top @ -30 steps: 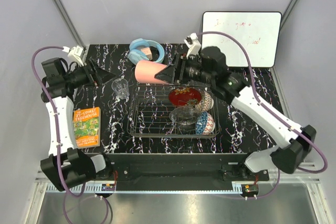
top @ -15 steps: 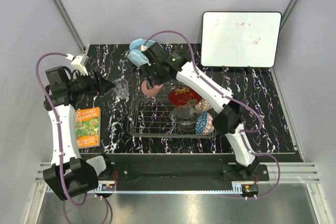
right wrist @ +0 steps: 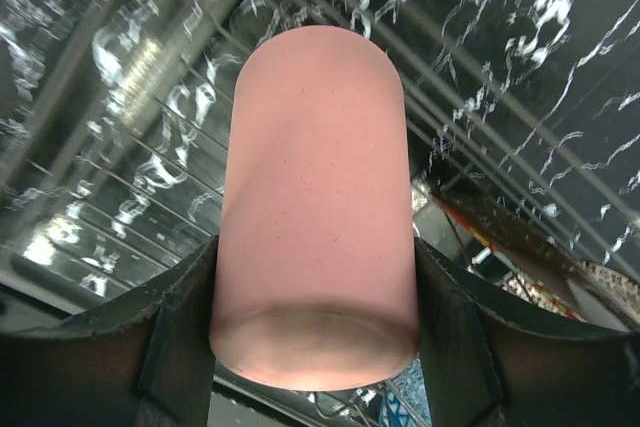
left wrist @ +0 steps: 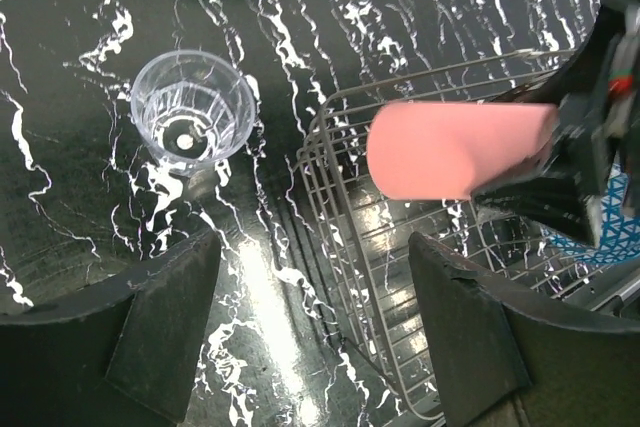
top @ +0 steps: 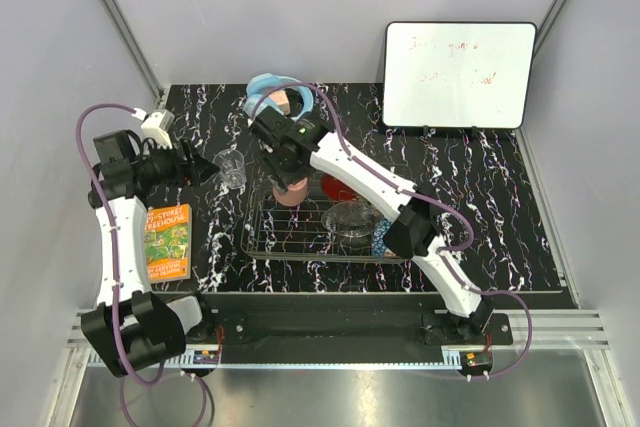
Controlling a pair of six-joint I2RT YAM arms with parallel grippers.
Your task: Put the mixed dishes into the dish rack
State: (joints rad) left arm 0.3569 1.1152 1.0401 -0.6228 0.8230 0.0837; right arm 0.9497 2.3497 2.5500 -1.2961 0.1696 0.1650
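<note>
My right gripper (top: 290,175) is shut on the salmon-pink cup (top: 292,192), holding it over the back left corner of the chrome wire dish rack (top: 300,232). In the right wrist view the cup (right wrist: 315,177) fills the gap between both fingers (right wrist: 185,317). The red dish (top: 338,187), a clear glass bowl (top: 352,217) and a blue patterned bowl (top: 382,239) sit in the rack, partly hidden by my right arm. A small clear tumbler (top: 230,167) stands upright on the table left of the rack. My left gripper (top: 205,172) is open beside it, empty. From the left wrist, the tumbler (left wrist: 193,117) is ahead and left, and the cup (left wrist: 455,150) is over the rack (left wrist: 400,247).
Light blue headphones (top: 270,92) lie at the back behind the rack. A whiteboard (top: 458,74) leans at the back right. An orange book (top: 167,240) lies at the table's left edge, under my left arm.
My right arm has swung left across the rack with the pink cup and lowered it over the rack's back left corner. My left gripper drew back slightly and narrowed a little.
</note>
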